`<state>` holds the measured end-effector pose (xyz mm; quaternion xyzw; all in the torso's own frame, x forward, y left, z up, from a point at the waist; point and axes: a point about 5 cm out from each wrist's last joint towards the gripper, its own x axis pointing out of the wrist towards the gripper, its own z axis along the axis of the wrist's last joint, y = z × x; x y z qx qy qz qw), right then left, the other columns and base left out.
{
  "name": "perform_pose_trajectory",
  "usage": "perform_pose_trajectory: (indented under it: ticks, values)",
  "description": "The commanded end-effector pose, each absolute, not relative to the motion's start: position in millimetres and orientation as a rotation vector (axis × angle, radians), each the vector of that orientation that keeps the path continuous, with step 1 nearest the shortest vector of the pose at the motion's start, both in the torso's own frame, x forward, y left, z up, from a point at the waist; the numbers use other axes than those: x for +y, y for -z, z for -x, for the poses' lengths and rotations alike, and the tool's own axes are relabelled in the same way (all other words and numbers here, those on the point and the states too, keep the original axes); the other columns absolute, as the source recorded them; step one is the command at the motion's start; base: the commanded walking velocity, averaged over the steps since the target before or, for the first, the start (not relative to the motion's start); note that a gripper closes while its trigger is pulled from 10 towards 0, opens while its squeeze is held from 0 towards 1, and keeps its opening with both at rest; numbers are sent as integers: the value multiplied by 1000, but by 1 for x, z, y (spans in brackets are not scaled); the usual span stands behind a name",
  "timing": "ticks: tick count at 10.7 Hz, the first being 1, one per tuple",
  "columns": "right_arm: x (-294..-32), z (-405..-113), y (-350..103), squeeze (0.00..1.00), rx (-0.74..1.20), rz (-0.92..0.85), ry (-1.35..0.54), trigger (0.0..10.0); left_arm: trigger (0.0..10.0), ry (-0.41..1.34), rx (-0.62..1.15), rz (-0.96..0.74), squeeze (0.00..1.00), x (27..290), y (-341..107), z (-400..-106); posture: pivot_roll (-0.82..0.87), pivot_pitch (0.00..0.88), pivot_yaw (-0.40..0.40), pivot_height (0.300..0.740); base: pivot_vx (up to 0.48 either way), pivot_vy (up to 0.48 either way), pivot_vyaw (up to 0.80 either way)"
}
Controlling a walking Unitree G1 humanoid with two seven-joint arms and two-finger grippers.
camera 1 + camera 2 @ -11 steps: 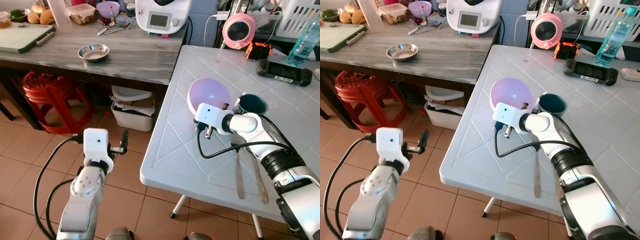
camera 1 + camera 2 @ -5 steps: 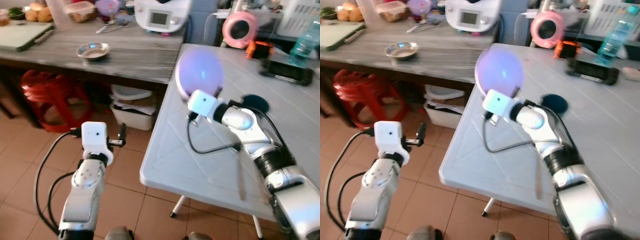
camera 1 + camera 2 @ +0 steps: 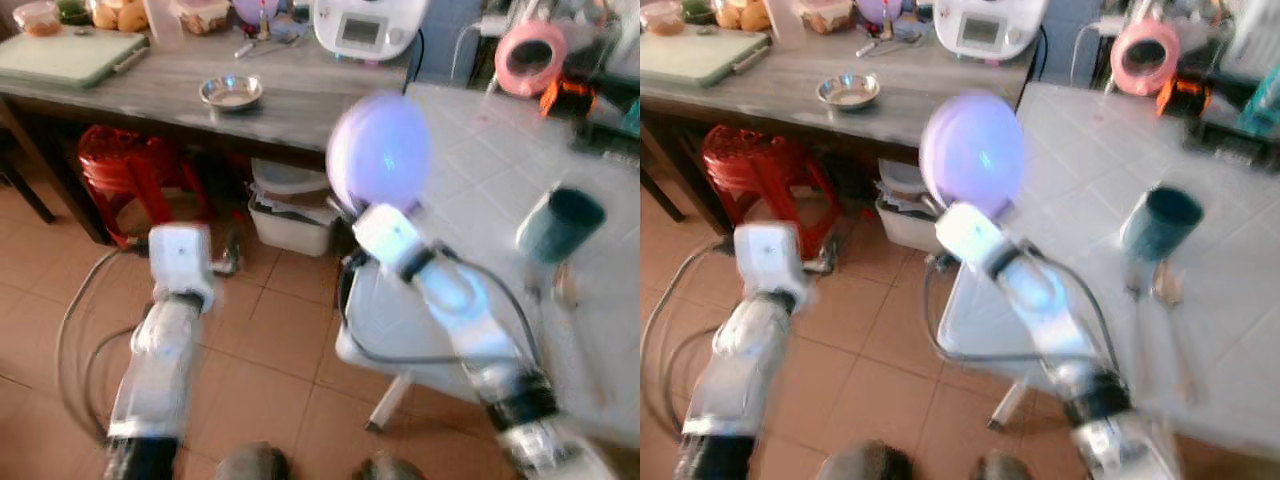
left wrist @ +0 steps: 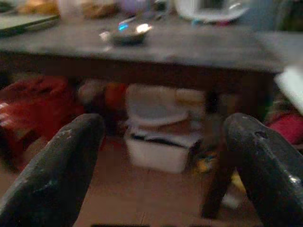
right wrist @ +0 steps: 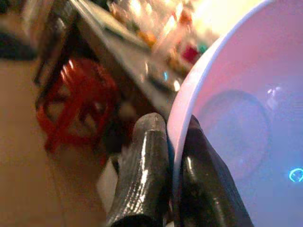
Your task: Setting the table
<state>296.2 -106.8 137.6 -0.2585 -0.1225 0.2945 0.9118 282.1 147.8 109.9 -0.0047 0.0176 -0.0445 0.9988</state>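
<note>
A pale purple bowl (image 3: 380, 150) is held up off the white table (image 3: 480, 160), tilted on edge beyond the table's left side. My right gripper (image 5: 173, 161) is shut on the bowl's rim (image 5: 189, 109), one finger on each side of it. A teal cup (image 3: 558, 222) stands on the table to the right, with blurred cutlery (image 3: 1165, 290) lying beside it. My left gripper (image 4: 161, 156) is held out level at about table height over the tiled floor to the left of the table, open, with nothing between its fingers (image 4: 57, 165).
A grey wooden counter (image 3: 150, 85) runs along the back left, carrying a small steel bowl (image 3: 230, 92) and a white appliance (image 3: 370, 25). Under it stand a red stool (image 3: 130, 165) and a white bin (image 3: 290, 215). Brown tiled floor lies before the table.
My right gripper has lifted the purple bowl off the table, tipped it on edge and carried it left past the table's edge. The camera has shifted too. The left gripper stays open.
</note>
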Motion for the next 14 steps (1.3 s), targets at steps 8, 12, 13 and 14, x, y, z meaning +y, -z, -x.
perform_pose_trajectory:
  ticks: [8,12,13,14]
  values:
    - [-94,-279,-150,0,-300,453,-536,10000,10000,136,8,-103,0,146,-106,-279,-4,0,13,740,251,262,0]
    - [-126,-267,-146,0,-261,347,-362,10000,10000,98,6,-81,0,152,-106,-281,-5,0,9,740,463,0,0]
    - [-133,-265,-143,0,-230,303,-321,10000,10000,81,10,-71,0,154,-106,-281,-11,0,15,740,472,0,0]
    - [-139,-259,-137,0,-200,283,-301,10000,10000,59,15,-56,0,157,-105,-282,-17,0,22,740,461,0,0]
